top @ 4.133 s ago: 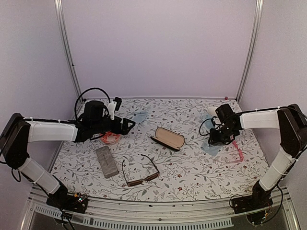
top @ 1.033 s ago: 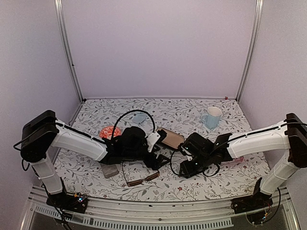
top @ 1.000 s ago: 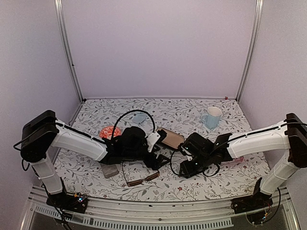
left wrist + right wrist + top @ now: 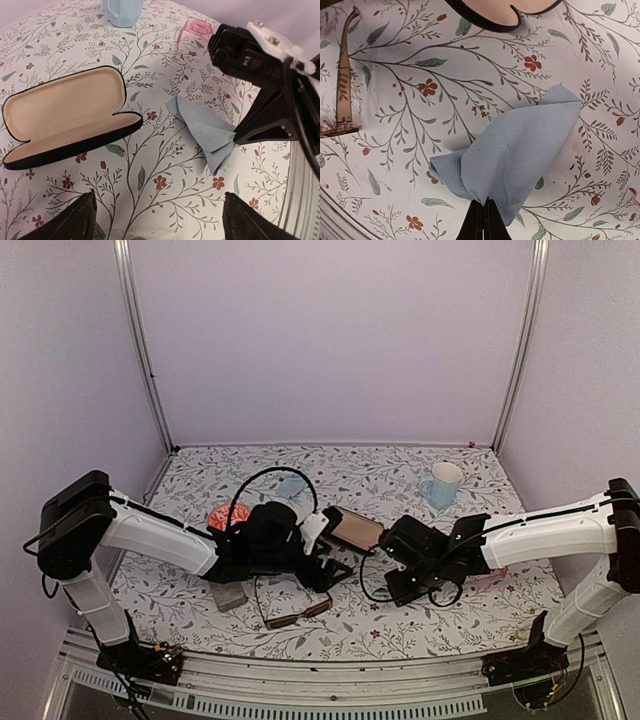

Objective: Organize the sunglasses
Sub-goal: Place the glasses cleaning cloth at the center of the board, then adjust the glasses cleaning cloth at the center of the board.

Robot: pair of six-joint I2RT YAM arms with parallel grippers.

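Top external: brown sunglasses, temples rearward; left jaws spread, right jaws pinch cloth.

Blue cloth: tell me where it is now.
In the left wrist view, the blue cloth lies right of the open black case, pinched by the right gripper.

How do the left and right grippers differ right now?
The left gripper is open wide; the right gripper is shut. The left holds nothing; the right pinches an edge of the blue cloth. Both sit low near the open case.
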